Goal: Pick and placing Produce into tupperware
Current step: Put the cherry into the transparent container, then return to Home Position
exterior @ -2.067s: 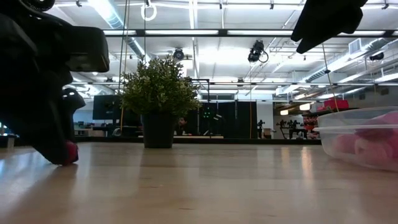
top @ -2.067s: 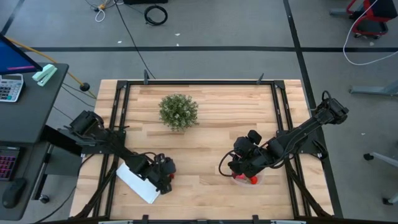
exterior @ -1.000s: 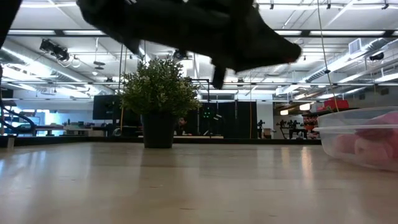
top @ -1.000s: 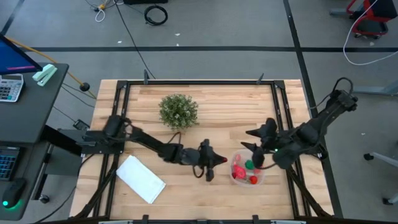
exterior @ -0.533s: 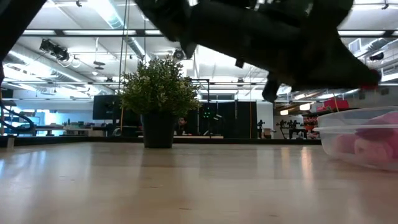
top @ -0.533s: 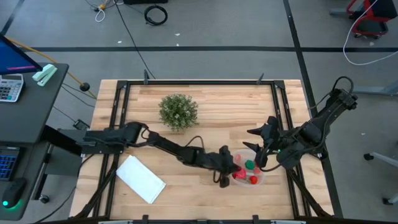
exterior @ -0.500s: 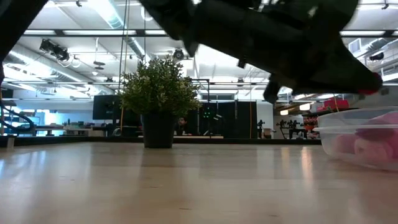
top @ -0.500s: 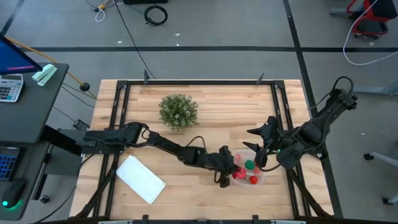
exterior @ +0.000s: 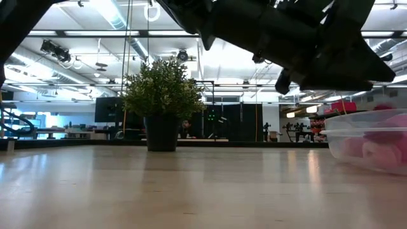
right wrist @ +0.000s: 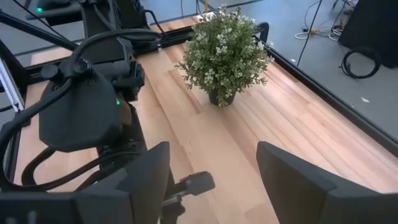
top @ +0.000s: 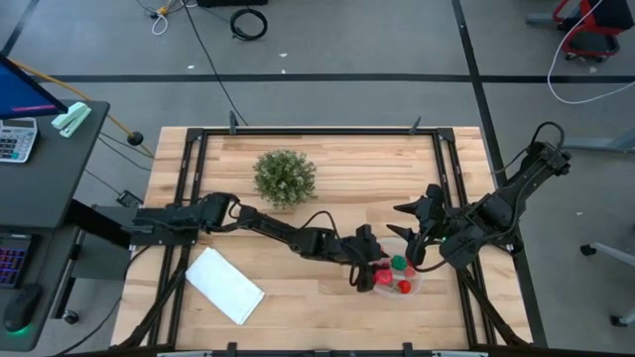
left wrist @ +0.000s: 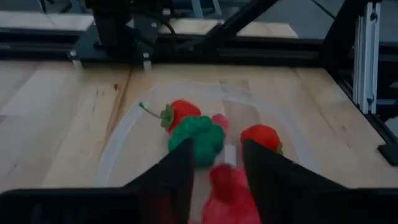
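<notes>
The clear round tupperware (top: 415, 272) (exterior: 369, 143) (left wrist: 118, 155) stands on the table's right part. It holds a green piece (left wrist: 196, 140) (top: 399, 263) and red pieces (left wrist: 183, 113) (left wrist: 261, 135). My left arm reaches across the table, and its gripper (top: 369, 275) (left wrist: 217, 150) hovers at the tupperware's left rim, part open and empty. My right gripper (top: 402, 226) (right wrist: 212, 149) is open, raised just beyond the tupperware's far right side. My left gripper holds nothing between its two fingers (left wrist: 180, 174), which slant down toward the table's right. A red piece lies in the tupperware, at its left side.
A bushy green potted plant (top: 285, 178) (exterior: 162, 95) (right wrist: 227, 56) stands toward the far left of the table. A flat white rectangle (top: 225, 285) lies near the near left corner. A dark metal frame (top: 451, 178) borders the table.
My left gripper has travelled toward the table's right edge, from beside the white rectangle to the tupperware's left rim, and has let go of the red piece it carried. The right arm has raised its gripper and turned it a little.
</notes>
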### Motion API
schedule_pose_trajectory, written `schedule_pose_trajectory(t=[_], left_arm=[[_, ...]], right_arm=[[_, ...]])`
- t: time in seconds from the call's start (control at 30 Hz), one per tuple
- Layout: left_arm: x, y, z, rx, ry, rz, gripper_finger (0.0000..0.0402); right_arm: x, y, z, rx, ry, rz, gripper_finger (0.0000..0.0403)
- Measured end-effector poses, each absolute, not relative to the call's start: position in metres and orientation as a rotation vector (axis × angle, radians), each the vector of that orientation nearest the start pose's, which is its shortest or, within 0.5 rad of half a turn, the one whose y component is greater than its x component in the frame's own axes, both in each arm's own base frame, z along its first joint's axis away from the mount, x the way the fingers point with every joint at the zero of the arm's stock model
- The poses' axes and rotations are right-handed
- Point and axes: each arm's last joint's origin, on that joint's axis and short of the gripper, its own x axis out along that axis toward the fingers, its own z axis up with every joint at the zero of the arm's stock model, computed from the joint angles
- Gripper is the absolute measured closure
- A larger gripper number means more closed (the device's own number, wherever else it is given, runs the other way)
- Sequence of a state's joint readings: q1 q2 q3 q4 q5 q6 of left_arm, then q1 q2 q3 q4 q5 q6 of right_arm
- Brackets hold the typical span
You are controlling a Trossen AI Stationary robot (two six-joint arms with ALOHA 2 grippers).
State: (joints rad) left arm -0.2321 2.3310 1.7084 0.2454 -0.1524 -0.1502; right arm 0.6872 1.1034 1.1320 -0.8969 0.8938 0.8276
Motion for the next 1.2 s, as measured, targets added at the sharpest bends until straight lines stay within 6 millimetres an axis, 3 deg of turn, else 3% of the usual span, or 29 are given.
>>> schedule_pose_trajectory(t=[0.2,0.4,0.57,0.7,0.83,1.03,1.2], left_arm=[[0.506,-0.115,0.17,-0.125,0.46,-0.029,0.0195],[0.471,-0.098,0.233,-0.099,0.636,0.012,0.0202],[0.42,-0.093,0.304,-0.036,0.695,0.0,0.0223],[0.368,-0.091,0.364,-0.011,0.654,-0.011,0.0232],[0.309,-0.081,0.411,-0.022,0.608,0.075,0.0238],[0.23,-0.08,0.444,-0.083,0.596,0.18,0.0246],[0.202,-0.106,0.449,-0.096,0.568,0.161,0.0253]], right_arm=[[0.169,0.109,0.341,0.18,0.476,-0.417,0.0153],[0.169,0.109,0.34,0.18,0.476,-0.416,0.0153],[0.169,0.109,0.34,0.188,0.475,-0.417,0.0153],[0.169,0.11,0.34,0.189,0.476,-0.415,0.0153],[0.169,0.11,0.341,0.172,0.465,-0.42,0.0153],[0.18,0.119,0.338,0.409,0.437,-0.42,0.0153],[0.213,0.159,0.328,0.289,0.432,-0.196,0.0153]])
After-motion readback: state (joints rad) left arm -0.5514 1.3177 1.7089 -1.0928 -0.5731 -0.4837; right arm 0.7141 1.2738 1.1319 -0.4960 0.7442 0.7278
